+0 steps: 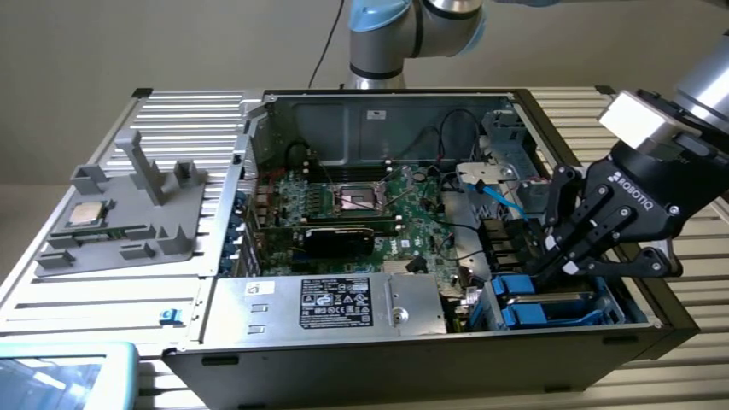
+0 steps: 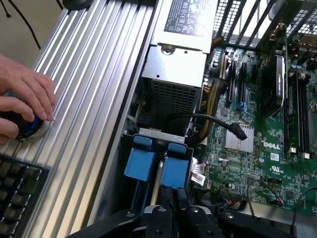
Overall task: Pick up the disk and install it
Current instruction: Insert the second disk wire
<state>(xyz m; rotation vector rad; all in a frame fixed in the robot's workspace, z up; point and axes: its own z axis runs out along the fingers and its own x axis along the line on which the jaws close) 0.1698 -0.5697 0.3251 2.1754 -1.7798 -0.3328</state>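
hand (image 2: pixel 173 201) pinched together on the disk (image 2: pixel 176 171) in its bay.
if it sat crooked, pushing could have jammed the blue carrier.

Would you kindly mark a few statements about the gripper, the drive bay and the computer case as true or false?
1. The gripper is down at the blue drive carriers in the corner of the computer case. True.
2. The gripper's fingers are spread wide open. False: they are shut.
3. The case's side panel is on. False: it is off, with the green motherboard exposed.
4. A small square chip sits on the grey fixture outside the case. True.
5. A hand rests beside a keyboard. True.
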